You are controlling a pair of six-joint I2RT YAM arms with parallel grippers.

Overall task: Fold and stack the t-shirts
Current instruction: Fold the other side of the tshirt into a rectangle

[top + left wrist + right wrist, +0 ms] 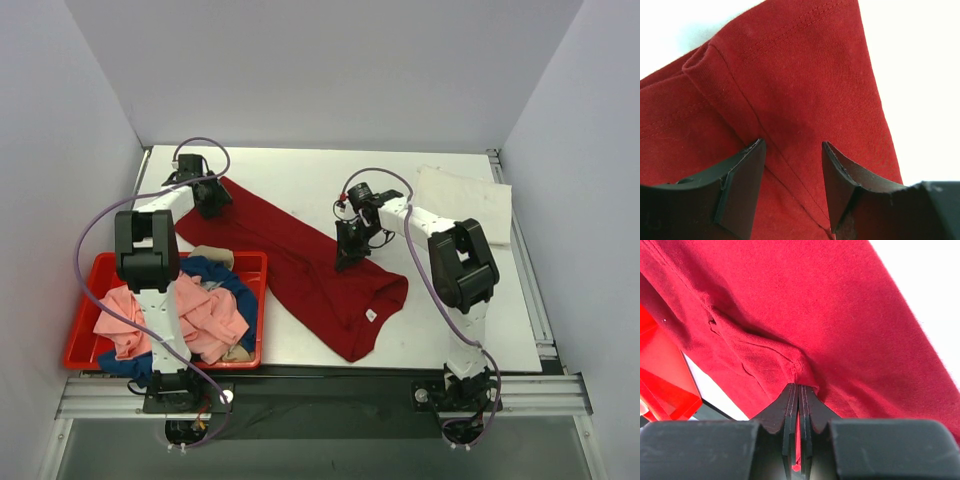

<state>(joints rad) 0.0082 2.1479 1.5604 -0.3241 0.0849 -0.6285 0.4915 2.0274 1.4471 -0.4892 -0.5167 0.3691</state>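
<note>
A dark red t-shirt (300, 262) lies spread diagonally across the table, its small white tag (370, 314) near the front corner. My left gripper (212, 205) stands open over the shirt's far left corner. In the left wrist view its fingers (745, 170) straddle a seam of the red cloth (800, 75) without pinching it. My right gripper (343, 262) is over the shirt's right half. In the right wrist view it (799, 386) is shut on a pinched fold of the red cloth (840, 315). A folded white t-shirt (465, 195) lies at the back right.
A red plastic bin (252, 260) sits at the front left, also showing at the left of the right wrist view (660, 375). It holds a pink shirt (210, 312), a blue one (228, 278) and a beige one (212, 255). The left arm reaches over the bin.
</note>
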